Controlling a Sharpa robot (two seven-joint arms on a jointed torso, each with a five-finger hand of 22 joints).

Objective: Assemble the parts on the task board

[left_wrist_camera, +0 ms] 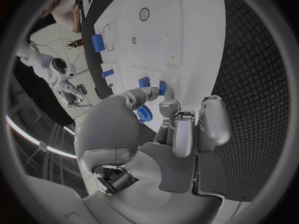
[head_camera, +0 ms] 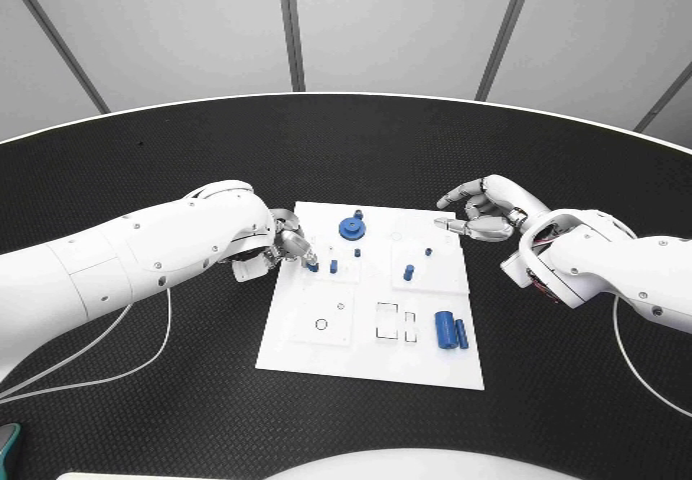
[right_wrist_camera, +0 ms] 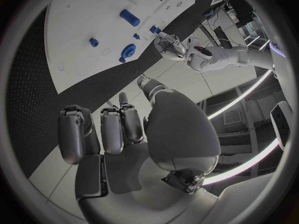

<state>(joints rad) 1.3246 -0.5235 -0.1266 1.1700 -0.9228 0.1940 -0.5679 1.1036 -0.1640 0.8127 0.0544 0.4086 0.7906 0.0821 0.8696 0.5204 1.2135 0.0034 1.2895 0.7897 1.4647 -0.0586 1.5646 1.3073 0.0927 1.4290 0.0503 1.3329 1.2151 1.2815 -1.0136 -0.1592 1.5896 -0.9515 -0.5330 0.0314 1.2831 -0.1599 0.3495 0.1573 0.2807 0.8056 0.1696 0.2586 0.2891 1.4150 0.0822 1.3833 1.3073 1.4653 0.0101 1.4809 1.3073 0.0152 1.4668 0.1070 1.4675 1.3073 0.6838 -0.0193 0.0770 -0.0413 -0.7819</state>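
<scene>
Left hand (head_camera: 274,245) at board (head_camera: 332,345) edge, fingers (left_wrist_camera: 163,104) pinching small blue part (head_camera: 312,267), likely to seat it. Right hand (head_camera: 483,212) beyond far corner, fingers curled in, empty, apparently waiting.

Left hand (head_camera: 274,245) fingers (head_camera: 306,260) pinched downward; right hand (head_camera: 483,212) hovering, fingers curled, empty.

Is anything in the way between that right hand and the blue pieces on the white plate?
Nothing visible. The right hand hovers off the task board's far right corner, holding nothing, with only bare board between it and the nearest small blue peg.
</scene>
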